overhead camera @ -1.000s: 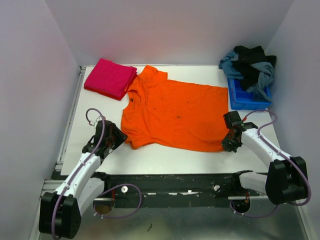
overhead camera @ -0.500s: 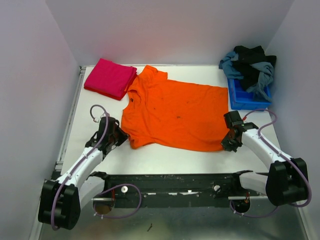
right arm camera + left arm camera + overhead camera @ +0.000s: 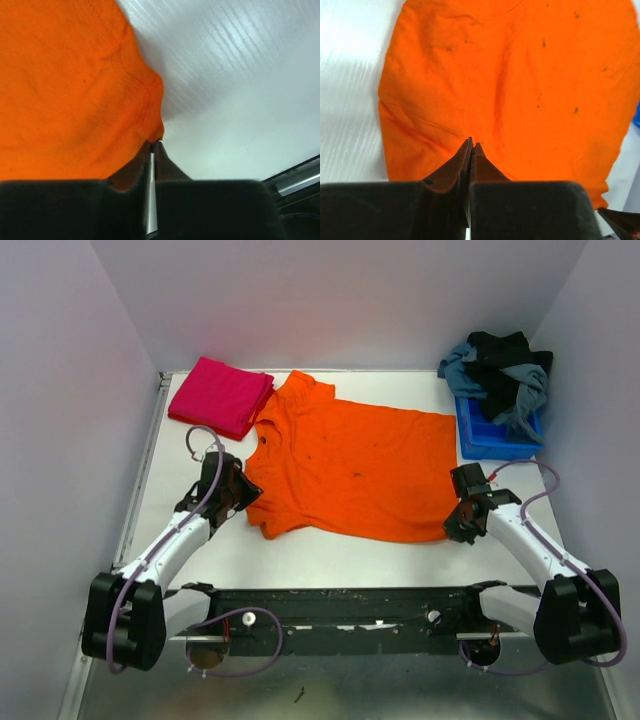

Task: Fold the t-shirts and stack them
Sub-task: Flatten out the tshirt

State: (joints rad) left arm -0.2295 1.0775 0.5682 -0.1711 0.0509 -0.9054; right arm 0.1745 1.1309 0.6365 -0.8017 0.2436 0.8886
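Observation:
The orange t-shirt [image 3: 350, 465] lies spread flat in the middle of the white table, collar to the left and hem to the right. The magenta-pink t-shirt [image 3: 220, 395] lies folded to a rectangle at the back left, touching the orange shirt's far sleeve. My left gripper [image 3: 243, 502] is shut, its tips low over the near sleeve area of the orange shirt [image 3: 530, 75]; I see no cloth between the fingers [image 3: 473, 145]. My right gripper [image 3: 455, 530] is shut on the near hem corner of the orange shirt [image 3: 65, 90], which puckers at its tips [image 3: 153, 142].
A blue bin [image 3: 495, 438] at the back right holds a heap of dark and grey-blue clothes [image 3: 500, 375]. Grey walls close in the table on three sides. A black rail [image 3: 350, 605] runs along the near edge between the arm bases.
My left gripper has moved forward and right, from beside the shirt's near left edge onto it. The right gripper has barely moved, staying at the hem corner.

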